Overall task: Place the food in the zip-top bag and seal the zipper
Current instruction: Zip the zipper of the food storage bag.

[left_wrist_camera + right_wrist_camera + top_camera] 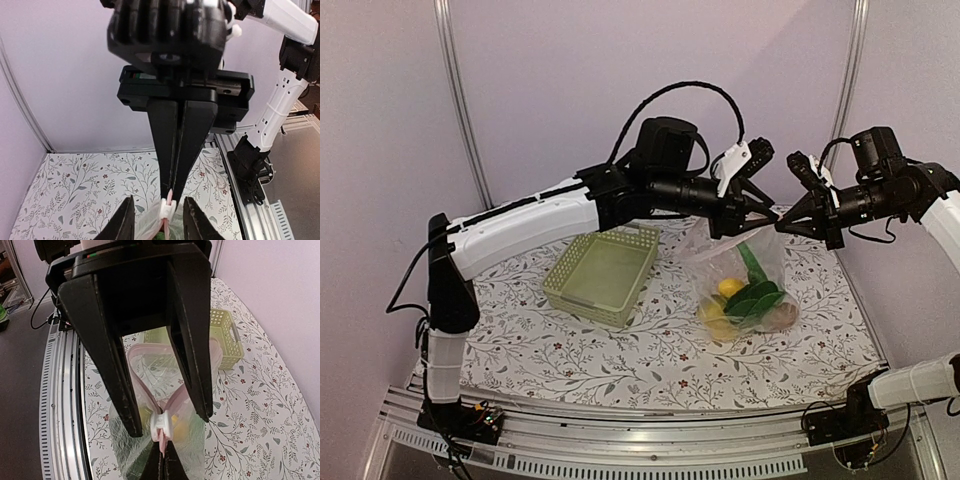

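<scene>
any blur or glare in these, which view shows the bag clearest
Top external: soft even light, the zip-top bag and food clear, barely any glare. Left wrist: the right end effector looms dark, near silhouette. Right wrist: the left end effector bulges wide-angle, blocking much of the bag; the zipper is sharp.

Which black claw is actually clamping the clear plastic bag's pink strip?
The right gripper, shut on the pink zipper strip. The left gripper stands open, its fingers flanking the white plastic slider.
</scene>
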{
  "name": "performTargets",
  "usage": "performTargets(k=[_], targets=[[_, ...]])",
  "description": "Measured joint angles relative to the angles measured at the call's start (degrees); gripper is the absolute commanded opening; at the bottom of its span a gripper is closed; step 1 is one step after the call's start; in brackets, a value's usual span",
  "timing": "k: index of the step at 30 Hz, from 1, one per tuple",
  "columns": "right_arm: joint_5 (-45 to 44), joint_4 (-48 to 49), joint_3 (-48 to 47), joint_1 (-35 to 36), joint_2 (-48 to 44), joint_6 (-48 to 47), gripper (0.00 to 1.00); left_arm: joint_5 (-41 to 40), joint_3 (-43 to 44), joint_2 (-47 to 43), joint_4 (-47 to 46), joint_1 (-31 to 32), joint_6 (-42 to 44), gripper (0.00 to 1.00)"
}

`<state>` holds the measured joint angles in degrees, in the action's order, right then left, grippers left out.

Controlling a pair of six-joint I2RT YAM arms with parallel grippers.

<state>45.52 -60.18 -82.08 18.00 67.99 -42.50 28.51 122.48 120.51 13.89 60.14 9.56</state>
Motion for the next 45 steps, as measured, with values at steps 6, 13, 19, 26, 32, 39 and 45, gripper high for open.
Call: performTargets(k=[6, 13, 19, 26, 32, 39, 45], targets=[[-0.1, 0.0, 0.0, 0.0, 0.0, 0.0, 0.0, 0.5, 0.1, 0.8, 0.9, -0.1, -0.1, 0.26], [-0.1, 0.0, 0.0, 0.0, 0.0, 0.0, 0.0, 0.7, 0.2, 0.8, 1.4, -0.1, -0.3, 0.13], [-1.7, 1.8, 0.3, 0.0, -0.4, 1.2, 0.0, 0.6, 0.3, 0.8, 1.6, -0.2, -0.5, 0.08], [-3.5, 3.5, 0.4, -0.8, -2.2, 2.3, 0.0, 0.6, 0.5, 0.8, 1.7, -0.7, -1.1, 0.07], [-1.6, 4.2, 0.4, -5.2, -2.2, 2.2, 0.0, -0.7, -3.8, -1.2, 1.9, -2.2, -1.5, 0.06], [0.6, 4.9, 0.4, -10.1, -1.3, 2.0, 0.0, -1.9, -11.5, -5.3, 1.7, -3.9, -2.1, 0.05], [1.9, 5.5, 0.4, -13.9, -0.2, 1.7, 0.0, -2.5, -18.8, -8.8, 0.1, -5.4, -2.3, 0.04]])
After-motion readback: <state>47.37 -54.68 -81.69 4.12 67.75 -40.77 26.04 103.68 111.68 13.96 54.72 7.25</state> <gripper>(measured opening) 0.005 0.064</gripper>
